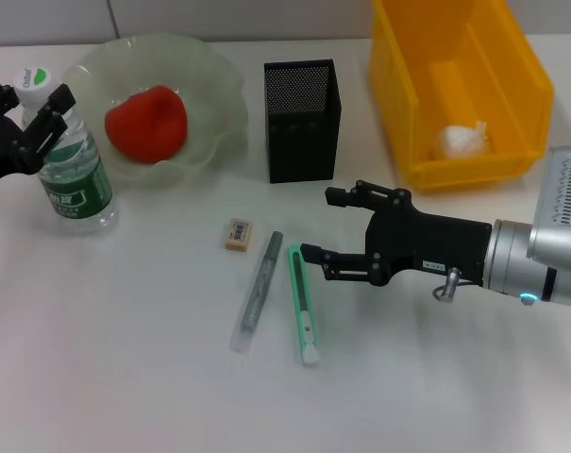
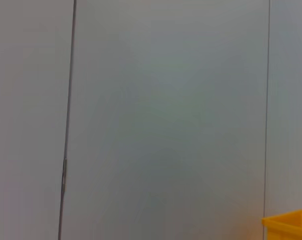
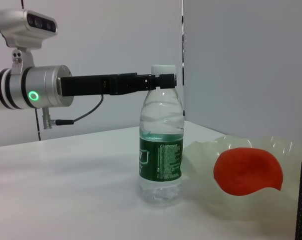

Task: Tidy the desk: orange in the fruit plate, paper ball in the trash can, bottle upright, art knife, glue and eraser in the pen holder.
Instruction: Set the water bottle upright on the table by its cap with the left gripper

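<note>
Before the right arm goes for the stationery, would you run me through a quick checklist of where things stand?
1. Orange in fruit plate: ok.
2. Paper ball in yellow trash can: ok.
3. Bottle upright, left gripper at its neck: ok.
4. Right gripper open beside art knife: ok.
5. Art knife, glue and eraser in pen holder: not ok, all on the desk.
6. Left gripper released from bottle: cannot tell.
</note>
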